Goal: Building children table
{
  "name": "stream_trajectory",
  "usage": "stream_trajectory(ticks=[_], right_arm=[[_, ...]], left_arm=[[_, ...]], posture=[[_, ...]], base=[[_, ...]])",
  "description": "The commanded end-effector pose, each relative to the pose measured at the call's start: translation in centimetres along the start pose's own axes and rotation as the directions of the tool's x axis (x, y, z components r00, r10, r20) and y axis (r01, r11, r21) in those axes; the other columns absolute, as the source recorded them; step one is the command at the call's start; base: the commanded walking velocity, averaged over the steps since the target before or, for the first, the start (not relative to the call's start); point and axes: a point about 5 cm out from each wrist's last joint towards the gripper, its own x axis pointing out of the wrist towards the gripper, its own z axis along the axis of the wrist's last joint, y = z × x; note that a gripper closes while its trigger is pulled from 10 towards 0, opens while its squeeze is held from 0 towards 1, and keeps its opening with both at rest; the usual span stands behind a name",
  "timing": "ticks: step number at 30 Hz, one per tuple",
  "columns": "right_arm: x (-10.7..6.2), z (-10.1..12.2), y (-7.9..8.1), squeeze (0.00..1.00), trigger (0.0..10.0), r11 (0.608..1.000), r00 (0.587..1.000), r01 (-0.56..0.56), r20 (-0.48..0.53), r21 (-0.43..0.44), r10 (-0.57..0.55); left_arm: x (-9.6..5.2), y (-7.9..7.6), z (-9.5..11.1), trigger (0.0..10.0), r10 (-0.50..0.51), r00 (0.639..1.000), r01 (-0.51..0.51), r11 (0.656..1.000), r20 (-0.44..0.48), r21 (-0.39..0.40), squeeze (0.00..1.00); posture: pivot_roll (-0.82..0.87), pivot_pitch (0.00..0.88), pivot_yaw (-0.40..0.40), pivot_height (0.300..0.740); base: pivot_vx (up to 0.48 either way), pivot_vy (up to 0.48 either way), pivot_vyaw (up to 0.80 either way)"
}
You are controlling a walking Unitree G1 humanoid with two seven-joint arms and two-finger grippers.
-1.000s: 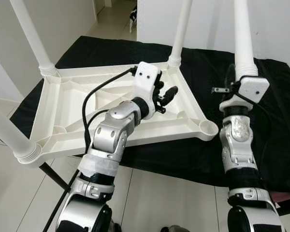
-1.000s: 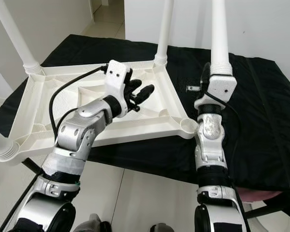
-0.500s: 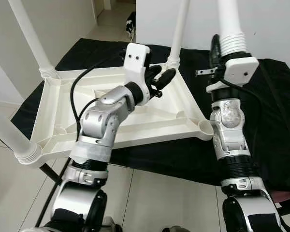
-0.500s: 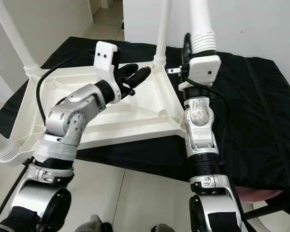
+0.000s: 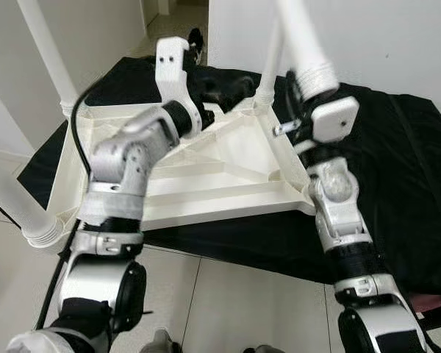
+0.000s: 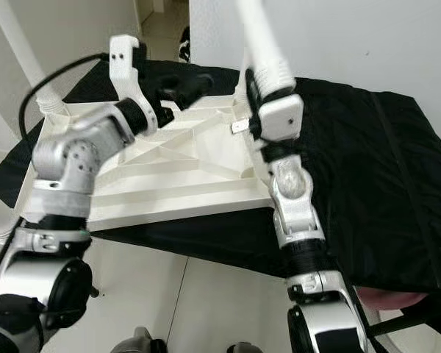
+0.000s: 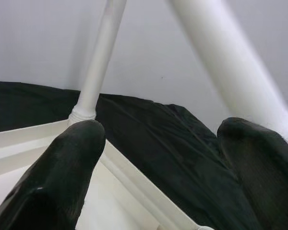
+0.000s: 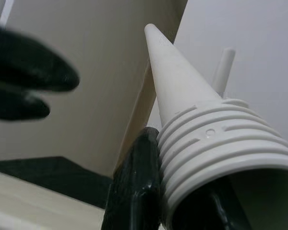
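Upturned white children's table top (image 5: 206, 173), underside up, lying on a black cloth (image 5: 397, 169) that covers a table; the top reaches past the cloth's near left corner and overhangs the tiled floor (image 5: 228, 294). Three white legs stand screwed into its corner sockets: far-left leg (image 5: 48, 55), far-right leg (image 5: 270, 62) and near-left leg (image 5: 11, 198).

Left hand (image 5: 224, 90): raised above the far edge of the table top, near the far-right leg. Its two black fingers (image 7: 62, 177) are spread wide apart with nothing between them; in the left wrist view the far-right leg rises from its socket beyond them, and a second white leg slants across close by.

Right hand (image 6: 257, 103): above the near-right corner of the table top, fingers closed on the ribbed, threaded end of the fourth leg (image 5: 301, 44), which it holds clear of the top, tilted with its tip leaning toward the left. In the right wrist view one black finger (image 8: 134, 187) presses against the ribbed collar and the leg tapers away toward a pale wall (image 8: 86, 72).
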Motion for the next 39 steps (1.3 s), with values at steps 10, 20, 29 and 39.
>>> stream_trajectory(ticks=[10, 20, 29, 39], right_arm=[[-2.1, -1.0, 2.7, 0.00, 10.0, 0.993, 0.994, -0.089, -0.060, 0.083, 0.094], [-2.0, -0.5, 4.8, 0.00, 10.0, 0.980, 0.986, -0.156, -0.034, 0.126, 0.161], [-2.0, -0.5, 4.8, 0.00, 10.0, 0.980, 0.985, -0.164, -0.028, 0.116, 0.169], [-3.3, -1.2, 5.4, 0.00, 10.0, 0.974, 0.974, -0.212, -0.058, 0.083, 0.218]], left_arm=[[0.5, -1.7, 0.0, 10.0, -0.296, 0.955, 0.284, 0.936, -0.030, -0.210, 0.00], [1.0, -1.5, -0.7, 10.0, -0.273, 0.960, 0.249, 0.937, -0.069, -0.244, 0.00], [1.3, -0.6, -0.7, 10.0, -0.214, 0.970, 0.181, 0.953, -0.118, -0.244, 0.00], [1.9, 1.8, 1.2, 10.0, -0.067, 0.988, 0.025, 0.958, -0.137, -0.285, 0.00]], posture=[[-0.03, 0.000, -0.011, 0.740], [-0.03, 0.000, 0.002, 0.740], [-0.02, 0.000, 0.008, 0.740], [-0.01, 0.000, 0.021, 0.740]], base=[[0.000, 0.000, 0.00], [0.000, 0.000, 0.00], [0.000, 0.000, 0.00], [0.000, 0.000, 0.00]])
